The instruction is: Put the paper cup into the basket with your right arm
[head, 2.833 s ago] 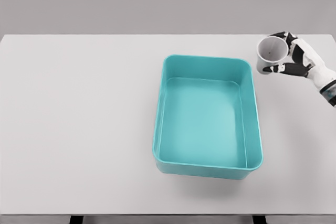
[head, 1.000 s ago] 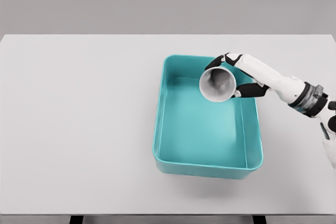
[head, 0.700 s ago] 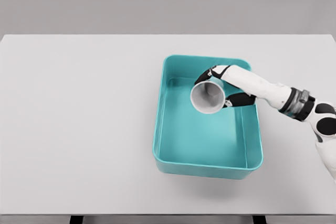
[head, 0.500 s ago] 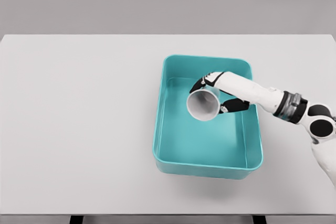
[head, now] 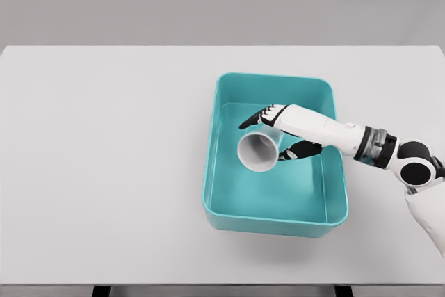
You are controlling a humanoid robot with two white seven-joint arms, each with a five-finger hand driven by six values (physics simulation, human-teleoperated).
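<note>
You look down on a pale grey worktop [head: 104, 158]; its left part is bare, and its front edge runs along near the bottom of the view, where two dark stubs show that you cannot make out further. Right of the middle stands the turquoise basket [head: 277, 222], a shallow rectangular tub with rounded corners. No label, brand or writing can be read on it. Inside its outline, in the left half, you see the paper cup [head: 256, 151] tilted on its side, its open mouth turned toward the lower left. Whether it touches the basket floor you cannot tell. The cup is plain white, with no print you can read. Your right hand [head: 278, 129] is just beside it, the fingers [head: 252, 120] stretched out over the top of the cup and the thumb below and behind; you cannot tell whether they grip it or have let go. The forearm runs off toward the right edge, where the upper arm is cut off.
</note>
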